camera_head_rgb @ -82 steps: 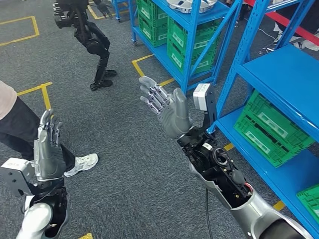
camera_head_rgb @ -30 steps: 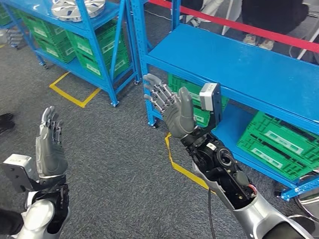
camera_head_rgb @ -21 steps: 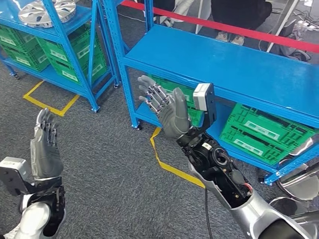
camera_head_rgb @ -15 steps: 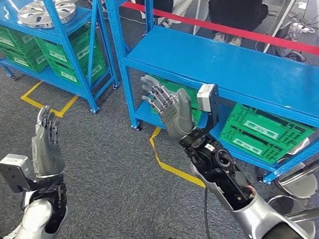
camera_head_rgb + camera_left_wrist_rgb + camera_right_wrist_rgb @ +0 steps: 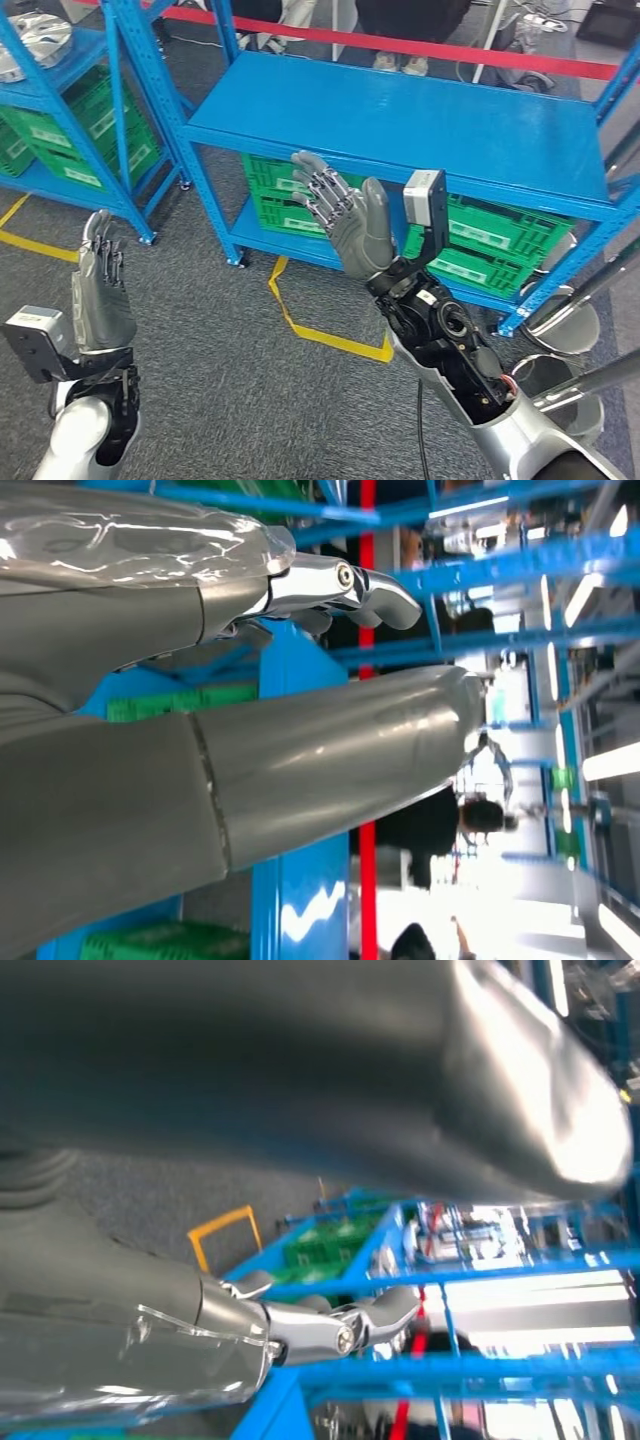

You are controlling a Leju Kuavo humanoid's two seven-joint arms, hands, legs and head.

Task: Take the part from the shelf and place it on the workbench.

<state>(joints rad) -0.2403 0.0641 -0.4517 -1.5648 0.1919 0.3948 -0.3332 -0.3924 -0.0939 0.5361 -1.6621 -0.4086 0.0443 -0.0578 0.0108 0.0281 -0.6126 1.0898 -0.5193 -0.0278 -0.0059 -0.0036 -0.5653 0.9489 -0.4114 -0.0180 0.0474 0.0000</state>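
From the head, we hold our grey left hand [image 5: 102, 300] and right hand [image 5: 351, 222] raised, fingers spread and empty, likely kept free for carrying. The bare blue steel shelf [image 5: 392, 120] faces us. The shiny silver round part [image 5: 23, 40] lies flat on the far-left rack, axis unclear.

At both wrists, fingers extend, grasping nothing.

The room is bright and evenly lit from overhead, so the head view is sharp, with soft shadows under the blue shelf [image 5: 423, 115] and on the grey carpet [image 5: 226, 380]. In the left wrist view ceiling strip lights [image 5: 610, 762] burn out white and the thumb [image 5: 317, 755] shows a long sheen. The right wrist view is smeared with blur, its thumb [image 5: 392, 1080] out of focus with a glaring highlight.
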